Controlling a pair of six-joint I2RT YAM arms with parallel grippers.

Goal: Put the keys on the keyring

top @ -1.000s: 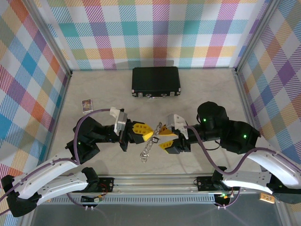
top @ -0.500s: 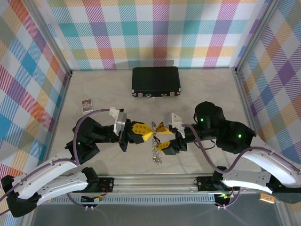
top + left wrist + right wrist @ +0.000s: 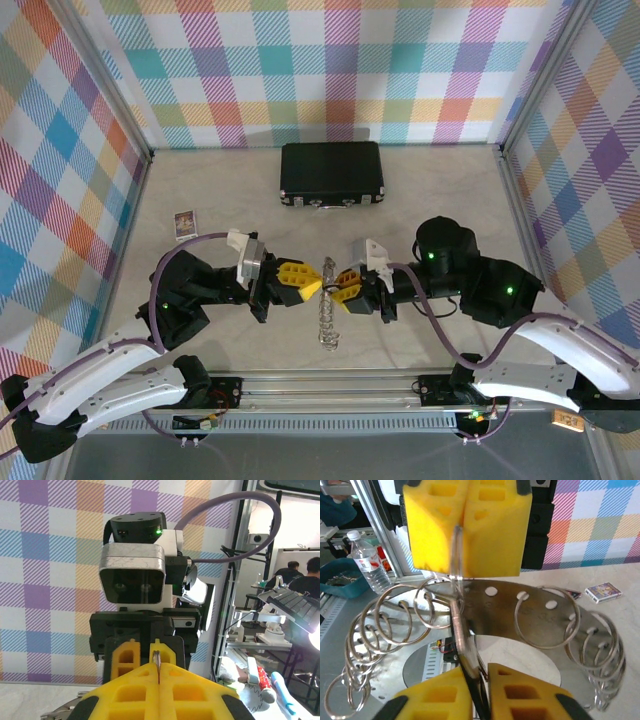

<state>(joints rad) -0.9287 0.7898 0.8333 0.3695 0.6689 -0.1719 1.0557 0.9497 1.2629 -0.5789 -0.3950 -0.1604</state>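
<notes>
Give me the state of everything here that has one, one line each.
left gripper, shut on the keys
right gripper, shut on the keys
keys, pinched between both grippers, the rest dangling
black case, closed, lying flat
small box, lying flat

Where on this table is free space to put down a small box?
Free: the back-right corner between the black case and the right wall; also the strip just in front of the case. A small card box sits back left. Crowded: centre front, where the left end effector and right end effector pinch the dangling keys.
</notes>
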